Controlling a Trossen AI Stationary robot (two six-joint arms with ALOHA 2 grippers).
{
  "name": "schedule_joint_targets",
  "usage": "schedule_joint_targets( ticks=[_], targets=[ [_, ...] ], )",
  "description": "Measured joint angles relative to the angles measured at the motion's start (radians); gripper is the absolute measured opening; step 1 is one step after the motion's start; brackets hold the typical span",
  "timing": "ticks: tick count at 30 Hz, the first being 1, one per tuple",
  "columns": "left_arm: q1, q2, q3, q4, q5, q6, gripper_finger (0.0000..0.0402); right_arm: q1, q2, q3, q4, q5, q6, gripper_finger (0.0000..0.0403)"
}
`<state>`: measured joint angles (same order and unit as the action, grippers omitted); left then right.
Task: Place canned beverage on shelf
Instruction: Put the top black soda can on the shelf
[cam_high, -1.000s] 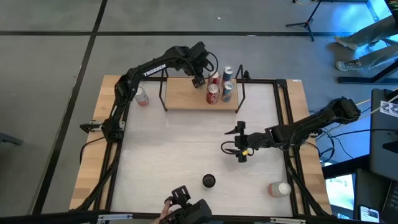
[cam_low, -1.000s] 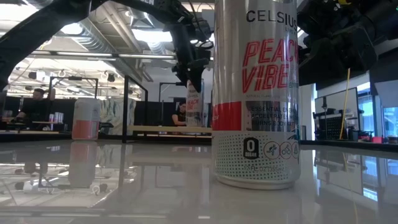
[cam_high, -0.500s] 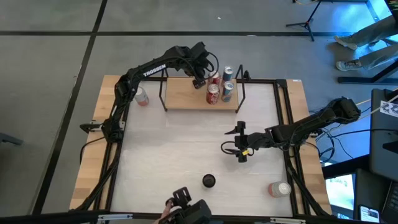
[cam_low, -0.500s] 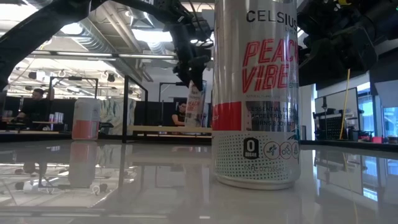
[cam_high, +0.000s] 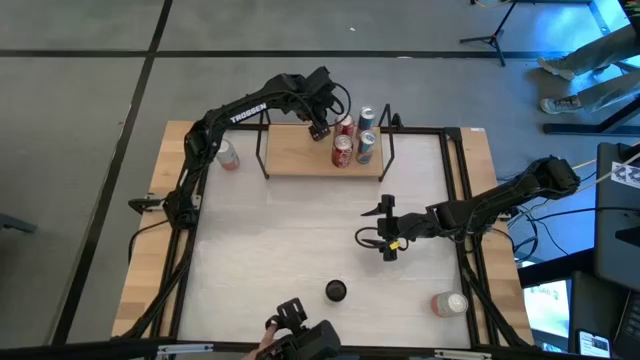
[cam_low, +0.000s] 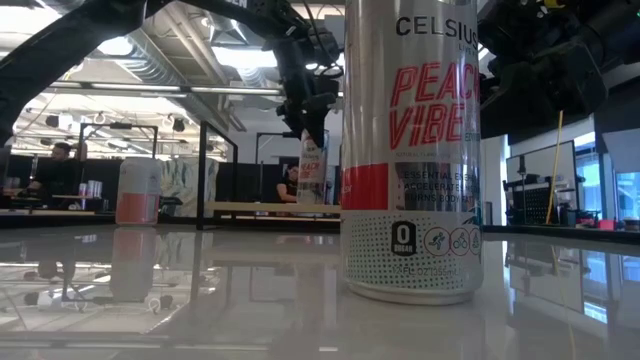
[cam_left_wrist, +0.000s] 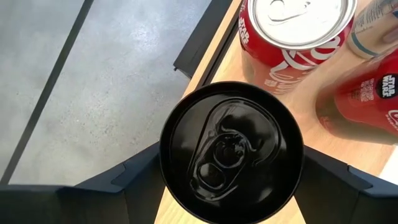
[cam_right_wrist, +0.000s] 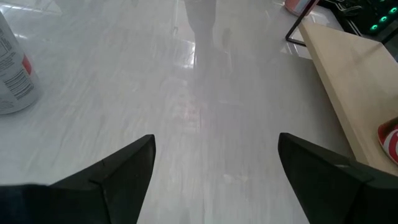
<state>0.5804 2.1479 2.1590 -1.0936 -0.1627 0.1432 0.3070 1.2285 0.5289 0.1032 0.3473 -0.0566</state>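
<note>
One black-topped can (cam_left_wrist: 231, 151), body hidden, sits clamped in the left tool (cam_high: 320, 128).

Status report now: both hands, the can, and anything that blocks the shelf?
Left hand shut on black-topped can, over shelf back edge. Right hand open, mid-table, waiting. Red cans close beside the drop spot.

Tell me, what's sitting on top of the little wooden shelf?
On the shelf, cans cluster at its right end: two red ones, two blue ones. The left gripper holds a black-topped can over it. What is under that can is hidden.
</note>
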Motion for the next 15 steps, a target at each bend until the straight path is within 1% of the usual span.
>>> schedule_joint_targets(
  ticks=[3, 8, 15],
  targets=[
    [0.0, 0.0, 0.0, 0.002, 0.008, 0.0, 0.0274, 0.0, 0.0, 0.0, 0.0, 0.0, 0.0, 0.0337],
    [0.002, 0.0, 0.0, 0.005, 0.06, 0.0, 0.0247, 0.0, 0.0, 0.0, 0.0, 0.0, 0.0, 0.0337],
    [0.002, 0.0, 0.0, 0.004, 0.123, -0.01, 0.0242, 0.0, 0.0, 0.0, 0.0, 0.0, 0.0, 0.0337]
  ],
)
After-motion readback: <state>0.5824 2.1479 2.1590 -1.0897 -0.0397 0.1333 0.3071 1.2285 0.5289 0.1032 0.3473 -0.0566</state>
